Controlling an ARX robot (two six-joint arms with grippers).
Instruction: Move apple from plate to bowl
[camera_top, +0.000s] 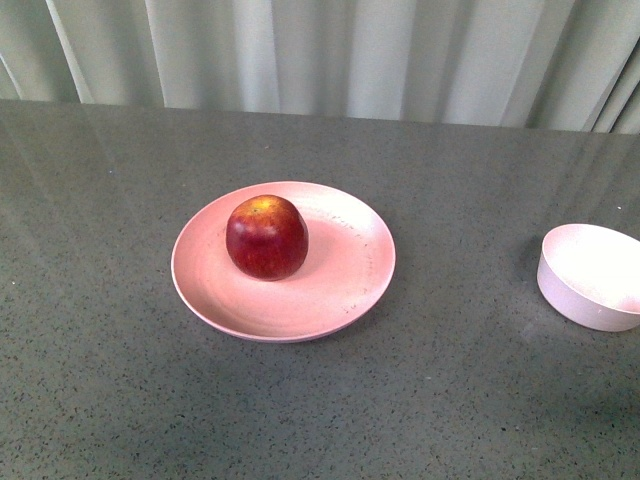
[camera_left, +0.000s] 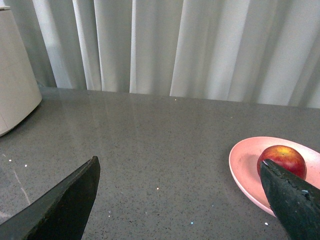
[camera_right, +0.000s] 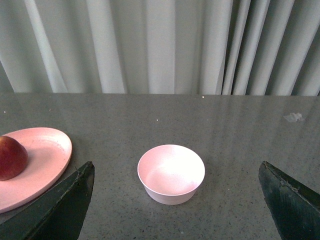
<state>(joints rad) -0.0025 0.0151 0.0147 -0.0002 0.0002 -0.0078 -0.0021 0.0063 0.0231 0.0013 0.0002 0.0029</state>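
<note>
The dark-red apple (camera_top: 266, 237) sits on the left part of the wide pink plate (camera_top: 345, 280) at the middle of the grey table. The pale bowl (camera_top: 590, 275) stands empty at the right edge. Neither gripper shows in the front view. In the left wrist view my left gripper (camera_left: 180, 172) is open over bare table, with the apple (camera_left: 282, 157) and plate (camera_left: 245, 167) beside one finger. In the right wrist view my right gripper (camera_right: 175, 172) is open and empty, with the bowl (camera_right: 171, 174) between and beyond its fingers and the plate (camera_right: 42, 155) and apple (camera_right: 10, 157) off to one side.
A grey speckled table (camera_top: 120, 380) runs to pale curtains (camera_top: 320, 50) at the back. A white rounded object (camera_left: 15, 90) stands at the table's far side in the left wrist view.
</note>
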